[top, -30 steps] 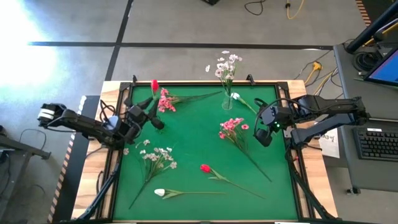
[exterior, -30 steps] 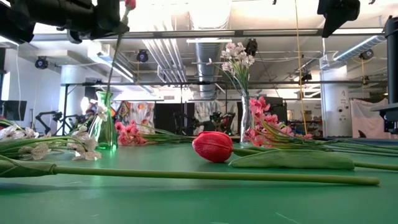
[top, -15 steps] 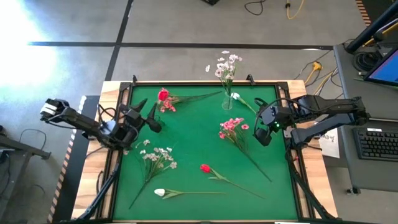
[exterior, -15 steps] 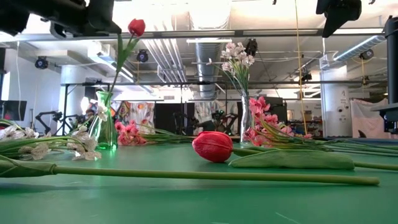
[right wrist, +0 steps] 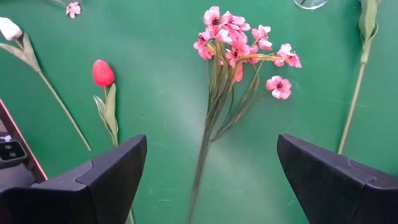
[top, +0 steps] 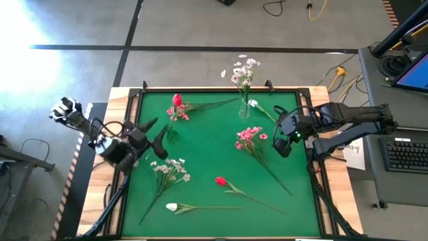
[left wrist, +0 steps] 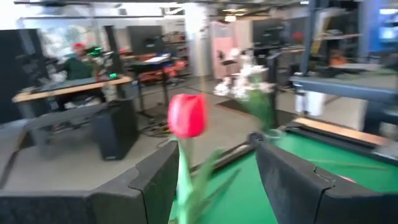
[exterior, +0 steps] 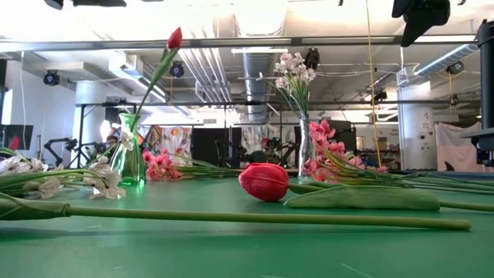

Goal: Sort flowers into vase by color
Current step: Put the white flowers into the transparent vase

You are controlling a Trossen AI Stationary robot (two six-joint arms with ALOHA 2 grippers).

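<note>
Red tulip (left wrist: 186,116): closed bud, green stem, standing in left vase (exterior: 128,161); my left fingers (left wrist: 155,180) released; my right fingers (right wrist: 106,167) released

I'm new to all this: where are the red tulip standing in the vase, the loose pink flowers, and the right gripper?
Red tulip (exterior: 175,38), low view, bud.
Pink flowers (right wrist: 236,40), right wrist view, blossoms.
Right gripper (top: 283,148), high view, between fingertips.

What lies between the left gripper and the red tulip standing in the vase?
The green vase and pink blossoms, in the high view, between the left gripper and red tulip.
</note>
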